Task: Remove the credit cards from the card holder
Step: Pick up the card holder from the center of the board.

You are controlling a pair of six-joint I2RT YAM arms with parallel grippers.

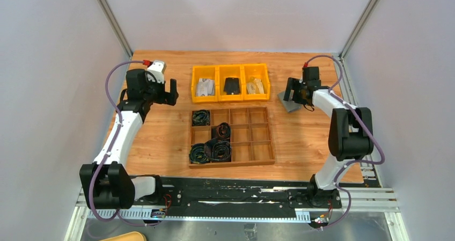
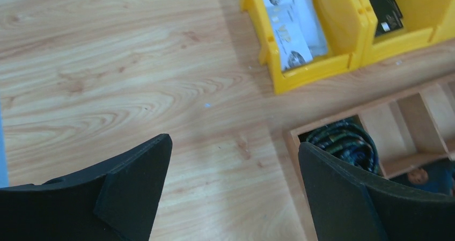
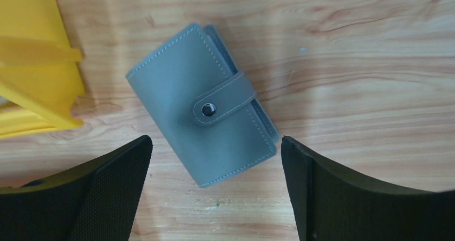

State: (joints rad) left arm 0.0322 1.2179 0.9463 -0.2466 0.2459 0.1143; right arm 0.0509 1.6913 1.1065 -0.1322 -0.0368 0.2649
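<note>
Card holder (image 3: 201,104) lies snapped shut on the table (image 3: 365,90), just beside a yellow bin (image 3: 37,85), below my R gripper (image 3: 214,140), jaws spread wide, gripping nothing. L gripper (image 2: 234,141) likewise spread, empty.

Card holder (image 3: 201,109): matt grey, soft leather-like skin, stitched along the edges, with a shiny dark metal-looking snap stud (image 3: 208,110) on its strap. Table (image 3: 349,64): pale wood-grain top, smooth with a slight sheen; yellow bins (image 2: 311,72) are smooth moulded plastic, semi-gloss. Right gripper (image 3: 214,139) pads (image 3: 115,190): matt black with a fine woven-looking texture; divided tray (image 1: 263,158) is brown wood, matt.
</note>
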